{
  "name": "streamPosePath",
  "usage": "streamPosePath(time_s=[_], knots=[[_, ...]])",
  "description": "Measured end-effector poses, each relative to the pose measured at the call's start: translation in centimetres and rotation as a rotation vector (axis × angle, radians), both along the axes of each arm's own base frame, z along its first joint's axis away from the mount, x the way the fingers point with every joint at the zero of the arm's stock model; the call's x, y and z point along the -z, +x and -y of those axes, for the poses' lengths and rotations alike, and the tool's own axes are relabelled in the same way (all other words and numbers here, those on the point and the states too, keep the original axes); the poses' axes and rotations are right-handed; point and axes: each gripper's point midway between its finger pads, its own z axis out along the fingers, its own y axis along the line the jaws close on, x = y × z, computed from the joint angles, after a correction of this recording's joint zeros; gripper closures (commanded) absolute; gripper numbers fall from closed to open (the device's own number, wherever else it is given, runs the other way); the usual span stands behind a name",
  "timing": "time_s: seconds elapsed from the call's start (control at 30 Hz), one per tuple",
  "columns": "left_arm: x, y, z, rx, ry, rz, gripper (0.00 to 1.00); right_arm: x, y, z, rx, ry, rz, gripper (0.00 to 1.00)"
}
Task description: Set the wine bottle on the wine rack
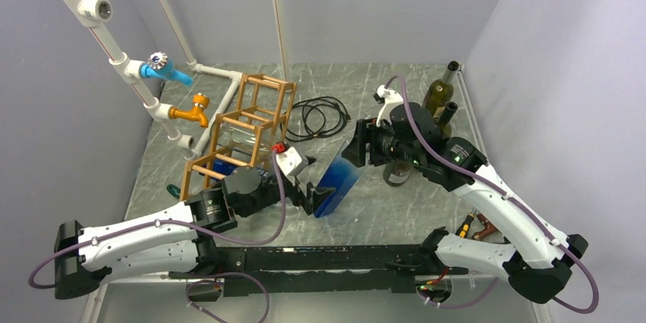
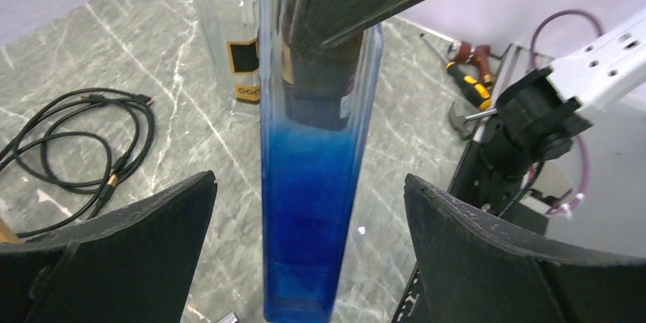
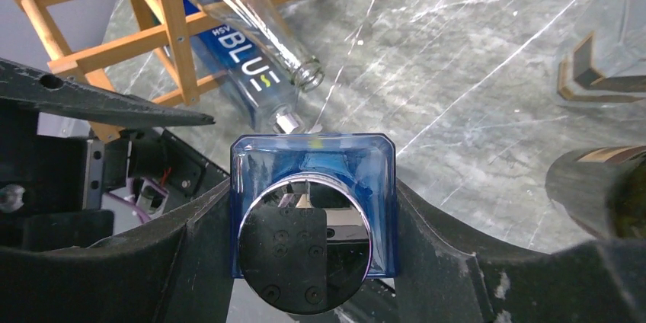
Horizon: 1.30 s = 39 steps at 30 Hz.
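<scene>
grey marble table: right of the wine rack, the right gripper clamps the blue wine bottle by its top, tilted; the left gripper gapes wide around its base.

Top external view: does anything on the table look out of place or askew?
Yes. A loose black cable lies beside the wine rack, and hand tools sit by the right arm's base. The blue bottle is tilted only because the right gripper holds it.
</scene>
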Motion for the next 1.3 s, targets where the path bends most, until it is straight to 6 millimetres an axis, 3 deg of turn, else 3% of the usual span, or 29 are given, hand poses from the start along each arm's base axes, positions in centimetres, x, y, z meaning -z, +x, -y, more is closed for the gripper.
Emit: streamPosePath(time_s=[0.37, 0.6, 1.03, 1.1, 1.13, 1.2, 1.3], knots=[[4.2, -1.0, 3.1, -0.025, 0.123, 0.067, 0.0, 0.8, -1.8, 0.1, -0.019, 0.067, -0.036, 1.0], [9.3, 0.0, 1.7, -0.104, 0.221, 0.067, 0.0, 0.8, -2.3, -0.2, -0.031, 0.112, -0.045, 1.0], [11.0, 0.3, 1.8, -0.118, 0.22, 0.069, 0.08, 2.4, -2.6, -0.8, -0.01, 0.197, -0.076, 1.0], [10.9, 0.3, 1.9, -0.118, 0.217, 0.071, 0.15, 2.4, -2.6, -0.9, -0.005, 0.208, -0.078, 1.0], [10.9, 0.3, 1.9, -0.117, 0.215, 0.073, 0.24, 2.3, -2.6, -0.9, -0.004, 0.214, -0.076, 1.0], [10.8, 0.2, 2.0, -0.112, 0.208, 0.074, 0.54, 2.1, -2.5, -1.0, -0.003, 0.226, -0.075, 1.0], [10.7, 0.0, 1.9, -0.095, 0.205, 0.08, 0.83, 2.1, -2.6, -1.3, -0.021, 0.233, -0.067, 1.0]])
